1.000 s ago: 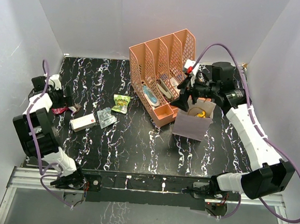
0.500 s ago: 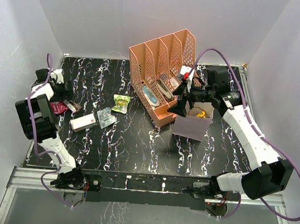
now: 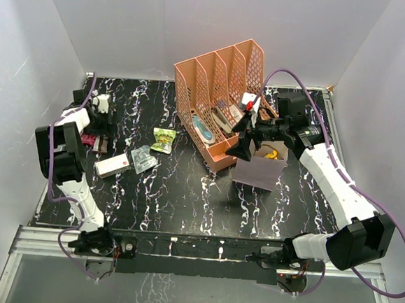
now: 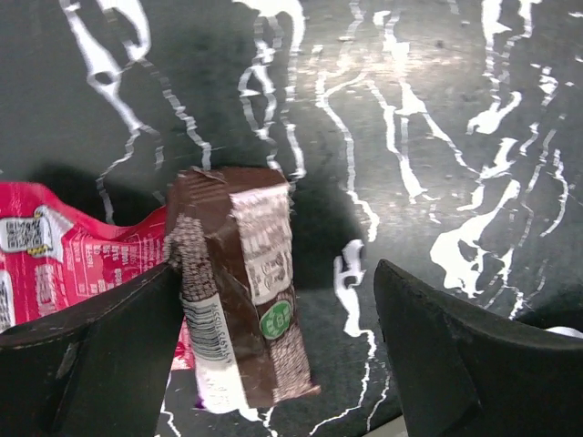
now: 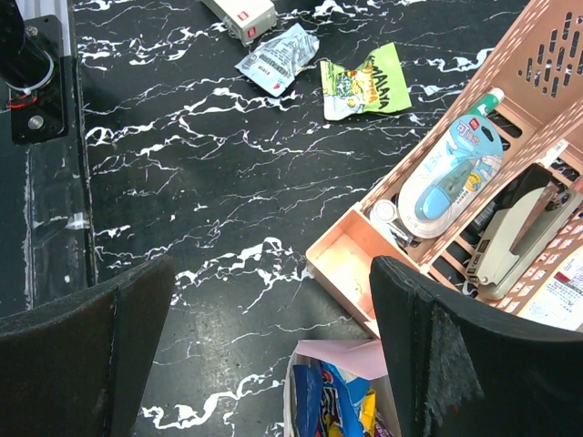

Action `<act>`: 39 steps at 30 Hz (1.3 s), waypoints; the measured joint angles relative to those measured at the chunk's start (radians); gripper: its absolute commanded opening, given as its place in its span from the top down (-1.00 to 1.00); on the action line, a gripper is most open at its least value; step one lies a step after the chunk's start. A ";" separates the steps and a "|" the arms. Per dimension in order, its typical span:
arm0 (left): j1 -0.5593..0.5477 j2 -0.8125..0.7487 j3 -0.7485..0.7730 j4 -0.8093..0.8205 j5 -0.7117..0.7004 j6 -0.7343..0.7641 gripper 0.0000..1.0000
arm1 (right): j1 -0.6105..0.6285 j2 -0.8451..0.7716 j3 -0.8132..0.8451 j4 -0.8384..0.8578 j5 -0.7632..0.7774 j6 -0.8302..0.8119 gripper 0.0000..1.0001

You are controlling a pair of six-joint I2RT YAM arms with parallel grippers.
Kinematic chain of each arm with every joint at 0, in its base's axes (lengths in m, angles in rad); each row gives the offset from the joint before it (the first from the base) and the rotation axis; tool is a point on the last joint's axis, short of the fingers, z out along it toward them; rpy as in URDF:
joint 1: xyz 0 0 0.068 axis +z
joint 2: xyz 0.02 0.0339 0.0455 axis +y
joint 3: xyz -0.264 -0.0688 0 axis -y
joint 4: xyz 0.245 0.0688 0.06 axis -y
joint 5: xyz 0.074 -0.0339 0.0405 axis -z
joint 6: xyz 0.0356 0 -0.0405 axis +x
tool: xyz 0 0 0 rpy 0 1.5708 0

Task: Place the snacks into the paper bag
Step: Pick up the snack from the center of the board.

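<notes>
On the black marbled table [image 3: 185, 199], a white bar [image 3: 112, 165], clear wrapper [image 3: 143, 159] and green packet [image 3: 163, 140] lie loose at left, not yet bagged. Farther back, the left gripper [image 4: 276, 271] has its fingers apart either side of a brown bar [image 4: 241, 282] overlapping a red packet [image 4: 64, 255], seemingly lined up to grab it. At right, the paper bag [image 3: 259, 171] stands open with snacks [image 5: 328, 401] inside. The right gripper [image 5: 271, 264] hovers above it, fingers apart and empty, beside the peach organiser [image 3: 218, 89].

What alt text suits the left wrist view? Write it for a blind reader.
The open left claw straddles a brown snack bar lying on a black marbled table, one finger on each side. The bar's left edge overlaps a red packet.
</notes>
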 measured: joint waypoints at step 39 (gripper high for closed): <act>-0.079 -0.083 -0.069 -0.145 -0.061 0.586 -0.54 | 0.000 -0.012 -0.042 0.030 0.000 0.001 -0.88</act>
